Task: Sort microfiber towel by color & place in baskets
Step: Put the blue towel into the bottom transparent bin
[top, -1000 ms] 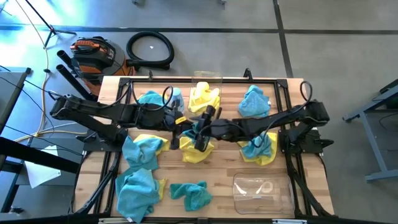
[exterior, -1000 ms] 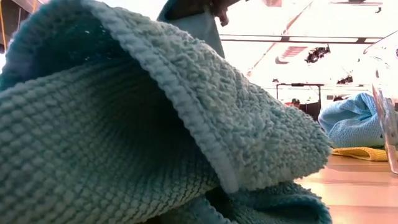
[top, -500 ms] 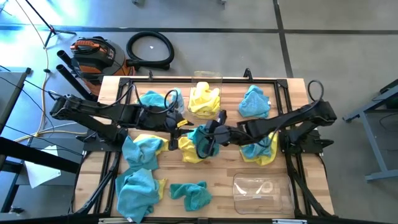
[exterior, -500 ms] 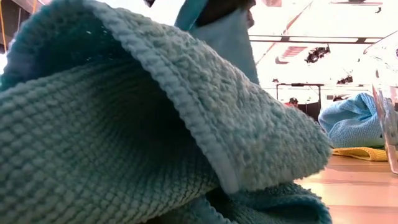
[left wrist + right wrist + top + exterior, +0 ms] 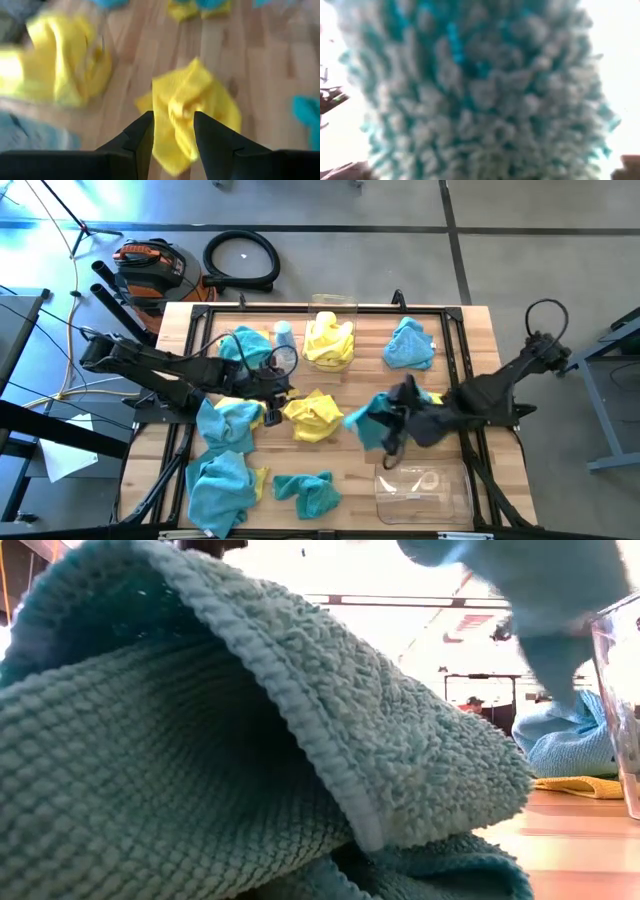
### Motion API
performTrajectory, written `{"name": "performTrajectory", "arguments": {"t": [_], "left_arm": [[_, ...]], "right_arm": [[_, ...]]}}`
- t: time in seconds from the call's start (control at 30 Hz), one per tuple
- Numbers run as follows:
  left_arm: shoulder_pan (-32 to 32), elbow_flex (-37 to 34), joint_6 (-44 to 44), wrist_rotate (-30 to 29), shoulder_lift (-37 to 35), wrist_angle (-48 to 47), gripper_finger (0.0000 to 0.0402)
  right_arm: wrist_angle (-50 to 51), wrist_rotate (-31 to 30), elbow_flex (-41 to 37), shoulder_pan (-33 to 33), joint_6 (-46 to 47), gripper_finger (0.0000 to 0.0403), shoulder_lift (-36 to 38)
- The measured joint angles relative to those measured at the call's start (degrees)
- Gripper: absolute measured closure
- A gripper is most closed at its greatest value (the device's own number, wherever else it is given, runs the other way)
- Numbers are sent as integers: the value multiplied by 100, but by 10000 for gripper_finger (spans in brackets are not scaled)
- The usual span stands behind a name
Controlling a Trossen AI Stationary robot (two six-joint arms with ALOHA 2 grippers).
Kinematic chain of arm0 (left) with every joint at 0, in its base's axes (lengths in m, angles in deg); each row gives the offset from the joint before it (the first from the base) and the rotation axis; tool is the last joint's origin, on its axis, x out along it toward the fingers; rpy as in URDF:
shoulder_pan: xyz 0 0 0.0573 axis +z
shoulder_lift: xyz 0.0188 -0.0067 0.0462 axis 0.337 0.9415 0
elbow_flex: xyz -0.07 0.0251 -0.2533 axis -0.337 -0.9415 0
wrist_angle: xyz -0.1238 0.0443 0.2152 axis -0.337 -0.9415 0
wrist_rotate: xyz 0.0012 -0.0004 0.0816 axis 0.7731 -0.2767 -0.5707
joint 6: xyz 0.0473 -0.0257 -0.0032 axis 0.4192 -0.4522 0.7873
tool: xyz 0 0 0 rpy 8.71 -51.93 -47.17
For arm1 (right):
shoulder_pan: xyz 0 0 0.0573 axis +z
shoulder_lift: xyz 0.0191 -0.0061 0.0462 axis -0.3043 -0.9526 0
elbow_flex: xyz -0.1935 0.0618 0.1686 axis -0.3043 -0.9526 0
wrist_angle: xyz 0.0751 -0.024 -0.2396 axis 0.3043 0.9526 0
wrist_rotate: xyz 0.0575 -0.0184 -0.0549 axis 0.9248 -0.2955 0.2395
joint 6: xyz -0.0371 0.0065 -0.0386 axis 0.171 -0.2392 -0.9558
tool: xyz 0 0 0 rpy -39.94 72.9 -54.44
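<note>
High view finds my right gripper closed on a teal-blue towel, which hangs off the table just above the near clear basket, while the far basket at the back edge holds a yellow towel. Left wrist view shows my left gripper with its fingers parted and empty, poised over a crumpled yellow towel lying on the wooden table at centre. Remaining teal-blue and yellow towels lie scattered about the table, and one teal-blue towel sits right before the low view.
</note>
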Motion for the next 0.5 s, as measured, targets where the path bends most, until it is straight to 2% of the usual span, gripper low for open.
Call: {"name": "performTrajectory", "arguments": {"t": [0.2, 0.37, 0.43, 0.5], "left_arm": [[-5, -834, -581, 1, -7, 624, 273], [-40, -945, -704, -2, -7, 748, 273], [-62, -945, -700, -6, -7, 845, 273], [-80, -945, -669, -7, -7, 961, 273]], "right_arm": [[2448, -175, 1248, 1046, 2686, 402, -534], [3975, 259, 2589, 1665, 4484, 402, -1396], [4282, 525, 3079, 1847, 5058, 402, -1754], [4163, 620, 3333, 1977, 5185, 402, -1975]]}}
